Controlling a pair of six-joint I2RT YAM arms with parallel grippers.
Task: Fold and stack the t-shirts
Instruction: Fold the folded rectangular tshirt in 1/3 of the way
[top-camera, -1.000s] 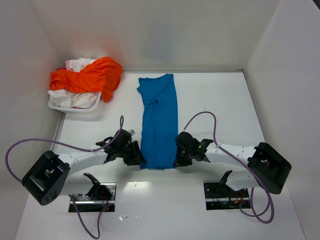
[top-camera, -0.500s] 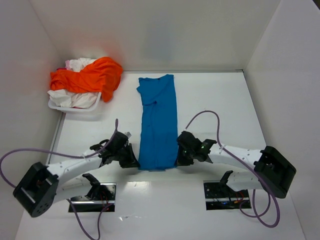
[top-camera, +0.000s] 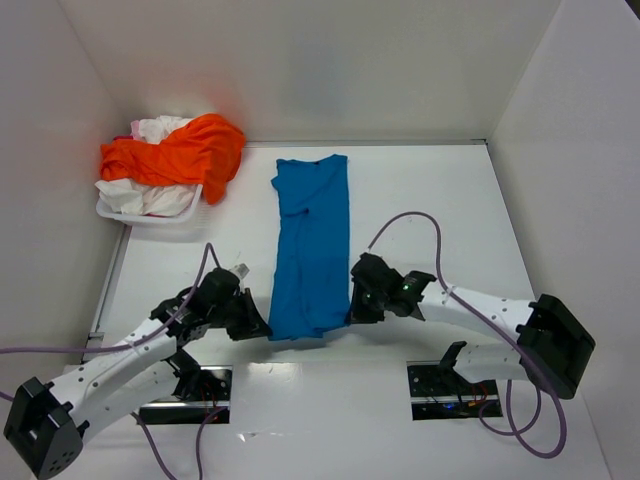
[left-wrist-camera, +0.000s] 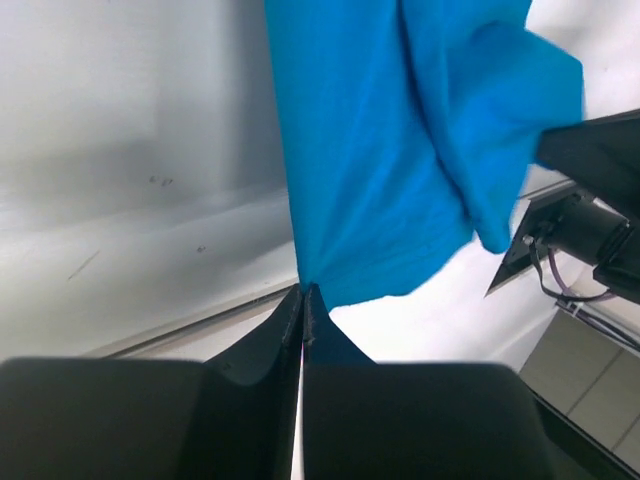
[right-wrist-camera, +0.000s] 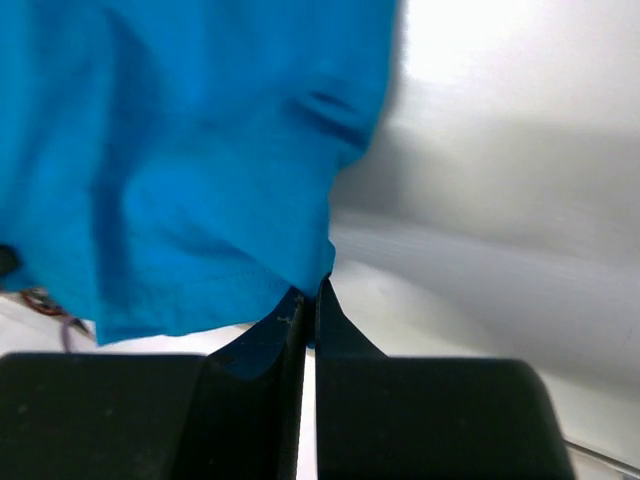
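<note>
Overhead view: blue t-shirt (top-camera: 312, 250) laid as a long narrow strip down the middle of the table (top-camera: 440, 220), collar end far, hem end near; left gripper (top-camera: 262, 325) at the near-left hem corner, right gripper (top-camera: 352, 310) at the near-right one; fingertips are buried under the wrist bodies here, so the grip can't be read from above. Left wrist view settles it: left gripper (left-wrist-camera: 303, 290) has its fingers pressed together on the corner of the blue t-shirt (left-wrist-camera: 380, 150); the far corner is bunched beside a dark arm part (left-wrist-camera: 590, 150), cut off at the frame edge. Right wrist view: right gripper (right-wrist-camera: 310, 285) likewise pinched tight on the hem (right-wrist-camera: 180, 150). Only the overhead shows the far-left white basket (top-camera: 150, 215); orange t-shirt (top-camera: 180, 150) draped over white t-shirts (top-camera: 160, 195); how many are in it is unclear.
</note>
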